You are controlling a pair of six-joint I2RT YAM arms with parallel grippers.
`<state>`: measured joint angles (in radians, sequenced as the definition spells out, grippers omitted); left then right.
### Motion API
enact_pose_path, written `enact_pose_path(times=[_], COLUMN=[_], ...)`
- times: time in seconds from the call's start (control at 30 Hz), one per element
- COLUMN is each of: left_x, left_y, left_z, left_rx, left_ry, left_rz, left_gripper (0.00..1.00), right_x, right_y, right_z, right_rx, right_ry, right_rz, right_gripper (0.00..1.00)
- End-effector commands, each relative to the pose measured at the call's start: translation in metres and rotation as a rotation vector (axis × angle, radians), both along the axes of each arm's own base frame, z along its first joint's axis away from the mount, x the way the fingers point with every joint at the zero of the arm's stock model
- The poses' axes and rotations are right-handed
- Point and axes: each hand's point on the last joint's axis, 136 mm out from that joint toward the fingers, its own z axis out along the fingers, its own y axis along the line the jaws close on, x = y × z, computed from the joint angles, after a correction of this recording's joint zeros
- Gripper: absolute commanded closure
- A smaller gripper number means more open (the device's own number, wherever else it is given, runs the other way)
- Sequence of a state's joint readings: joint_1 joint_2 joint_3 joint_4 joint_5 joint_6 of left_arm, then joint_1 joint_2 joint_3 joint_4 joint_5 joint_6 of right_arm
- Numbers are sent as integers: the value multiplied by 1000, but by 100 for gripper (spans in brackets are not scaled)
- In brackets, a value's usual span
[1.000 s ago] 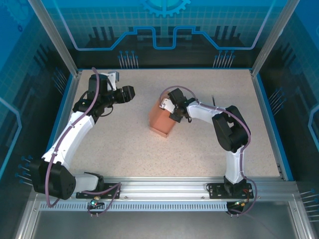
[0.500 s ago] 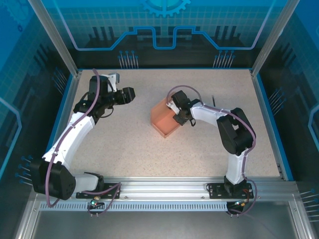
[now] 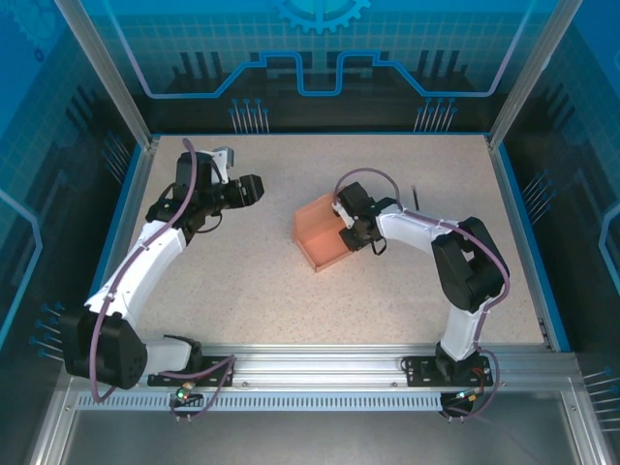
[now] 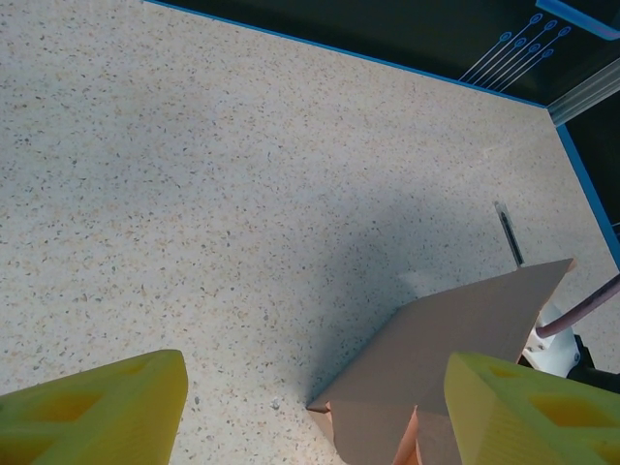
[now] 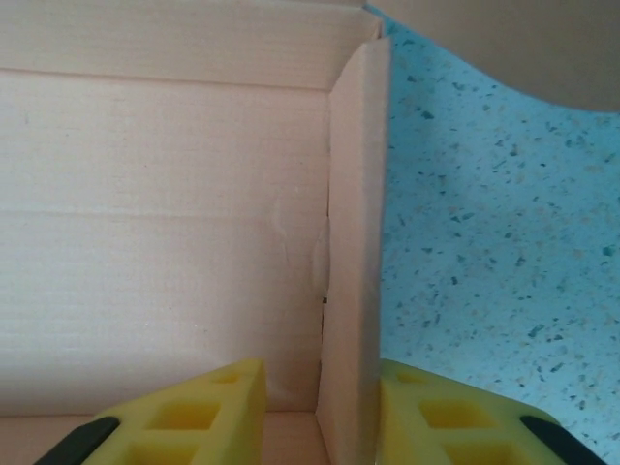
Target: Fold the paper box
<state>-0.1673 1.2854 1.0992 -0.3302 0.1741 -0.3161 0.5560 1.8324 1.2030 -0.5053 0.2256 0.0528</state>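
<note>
1. A pale speckled table (image 3: pixel 242 281) with a blue rim sits inside see-through walls printed in blue. Both my arms reach out over it from the near edge.
2. The paper box (image 3: pixel 318 235) is salmon-orange card. It stands open-topped near the middle of the table, between my two grippers and far closer to the right one.
3. My right gripper (image 3: pixel 351 232) is at the box's right-hand edge, with one finger inside the box and the other outside it above the table.
4. In my right wrist view, the box's side wall (image 5: pixel 354 242) runs up between my two yellow fingers (image 5: pixel 194 421). The outer finger looks to lie against the wall's outside face. The inner finger stands a little off the inside face, with a strip of the box's floor showing between them. These jaws are partly spread around the wall and not pinching it.
5. My left gripper (image 3: pixel 254 189) hangs to the left of the box, well apart from it. Its jaws are spread wide, with nothing held between them.
6. In my left wrist view, the box lies ahead of my fingertips, toward the right-hand finger.
7. A thin dark stick (image 4: pixel 509 232) lies flat on the table beyond the box.
</note>
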Motion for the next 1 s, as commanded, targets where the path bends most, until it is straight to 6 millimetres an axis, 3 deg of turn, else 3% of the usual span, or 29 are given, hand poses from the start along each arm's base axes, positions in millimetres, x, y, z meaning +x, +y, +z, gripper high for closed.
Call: enact_pose_path(times=[0.0, 0.27, 0.5, 0.77, 0.97], left_x=[-1, -2, -5, -15, -23], left_y=[-3, -8, -13, -30, -56], left_z=[7, -8, -11, 3, 17], left_rx=[-34, -35, -51, -153, -190], left_ry=[-20, 13, 26, 0, -45], left_rz=[-9, -18, -16, -64, -155], left_gripper=[28, 28, 28, 27, 26], right_x=[-12, -23, -29, -22, 12], right_y=[8, 26, 11, -41, -110], right_z=[10, 34, 66, 123, 127], right_rx=[53, 173, 181, 176, 235], right_ry=[15, -10, -82, -232, -231], right_rz=[-22, -35, -58, -181, -410], right_gripper=[64, 58, 51, 47, 44])
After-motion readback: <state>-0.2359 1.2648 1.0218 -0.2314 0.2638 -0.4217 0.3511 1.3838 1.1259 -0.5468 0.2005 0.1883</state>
